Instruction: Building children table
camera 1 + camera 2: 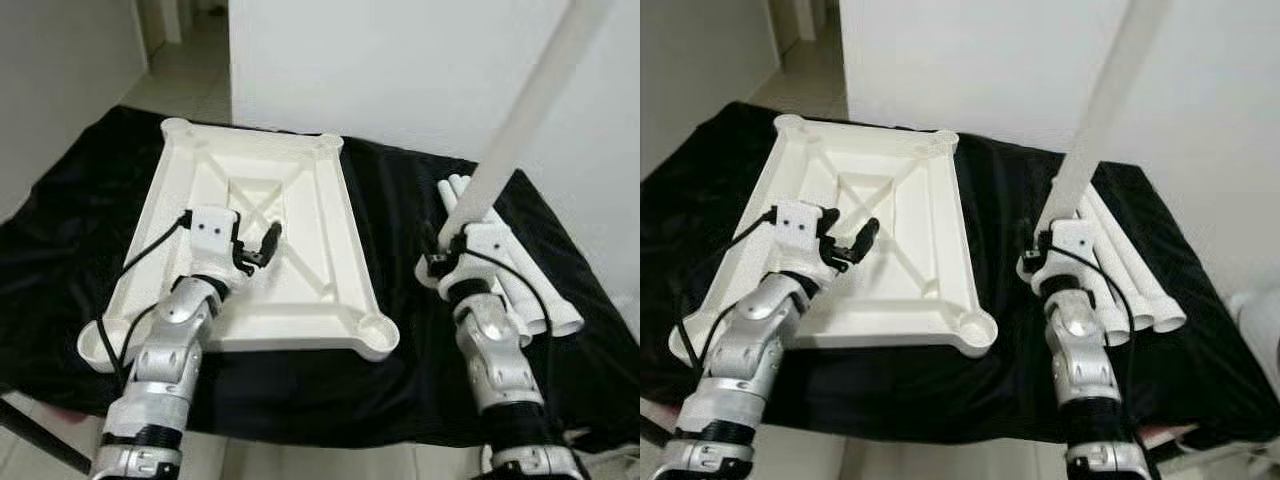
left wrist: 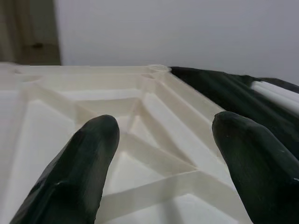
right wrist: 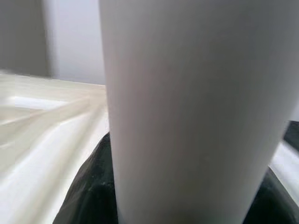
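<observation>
Left eye view: I see a cream-white moulded plastic tabletop lying upside down on a black cloth that covers the work surface, its ribbed underside facing up and a round leg socket at each corner. My left gripper hovers low over the middle of the tabletop's underside; the left wrist view shows its two black fingers spread apart, holding nothing. My right gripper sits to the right of the tabletop, over the cloth, clamped around the lower end of a long white plastic tube leg, which rises steeply and leans away to the upper right. More white tube legs lie bundled on the cloth just behind and beside that gripper.

I judge the next step is seating the held leg in a corner socket. The risk is leverage: the grip is near one end, so the long free length could swing, slip in the fingers or strike the wall behind. If the leg meets the socket at this tilt, it may jam or push the tabletop across the cloth.
</observation>
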Motion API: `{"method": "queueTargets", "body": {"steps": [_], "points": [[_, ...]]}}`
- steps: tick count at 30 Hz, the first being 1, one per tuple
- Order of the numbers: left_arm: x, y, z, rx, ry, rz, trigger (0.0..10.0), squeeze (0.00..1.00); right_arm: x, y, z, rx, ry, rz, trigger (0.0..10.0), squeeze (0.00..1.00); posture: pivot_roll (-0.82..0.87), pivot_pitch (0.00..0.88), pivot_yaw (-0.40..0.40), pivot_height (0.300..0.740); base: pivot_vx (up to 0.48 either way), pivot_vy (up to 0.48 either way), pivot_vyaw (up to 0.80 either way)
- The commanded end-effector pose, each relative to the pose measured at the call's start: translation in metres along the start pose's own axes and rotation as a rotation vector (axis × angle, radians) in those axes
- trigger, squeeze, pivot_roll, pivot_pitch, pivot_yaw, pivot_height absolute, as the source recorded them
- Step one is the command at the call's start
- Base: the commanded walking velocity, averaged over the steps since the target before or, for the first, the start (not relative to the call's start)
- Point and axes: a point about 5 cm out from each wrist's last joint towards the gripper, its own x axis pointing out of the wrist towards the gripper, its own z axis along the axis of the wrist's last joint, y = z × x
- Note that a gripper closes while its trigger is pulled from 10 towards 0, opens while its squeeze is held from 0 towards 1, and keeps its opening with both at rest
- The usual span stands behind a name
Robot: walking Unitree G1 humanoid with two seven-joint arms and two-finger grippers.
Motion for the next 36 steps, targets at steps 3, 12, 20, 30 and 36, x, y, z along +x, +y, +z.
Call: {"method": "queueTargets", "body": {"steps": [3, 12, 20, 30, 36], "points": [[-0.003, -0.004, -0.004, -0.027, 0.010, -0.026, 10.0, 0.00, -0.002, -0.002, -0.001, -0.004, 0.007, 0.005, 10.0, 0.00, 0.10, 0.000, -0.103, 0.740, 0.000, 0.000, 0.00], [-0.016, -0.044, -0.028, 0.114, 0.197, -0.399, 10.0, 0.00, -0.006, 0.008, -0.009, -0.001, 0.050, 0.096, 10.0, 0.00, 0.10, 0.010, -0.105, 0.740, 0.000, 0.000, 0.00], [-0.015, -0.056, -0.038, 0.158, 0.252, -0.445, 10.0, 0.00, -0.017, 0.024, -0.022, 0.036, 0.121, 0.232, 10.0, 0.00, 0.10, 0.017, -0.105, 0.740, 0.000, 0.000, 0.00], [-0.021, -0.066, -0.034, 0.121, 0.273, -0.487, 10.0, 0.00, -0.033, 0.042, -0.046, 0.027, 0.225, 0.403, 10.0, 0.00, 0.11, 0.029, -0.113, 0.740, 0.000, 0.000, 0.00], [-0.027, -0.065, -0.034, 0.115, 0.279, -0.508, 10.0, 0.00, -0.048, 0.031, -0.049, 0.004, 0.258, 0.429, 10.0, 0.00, 0.11, 0.037, -0.122, 0.740, 0.000, 0.000, 0.00]]}}
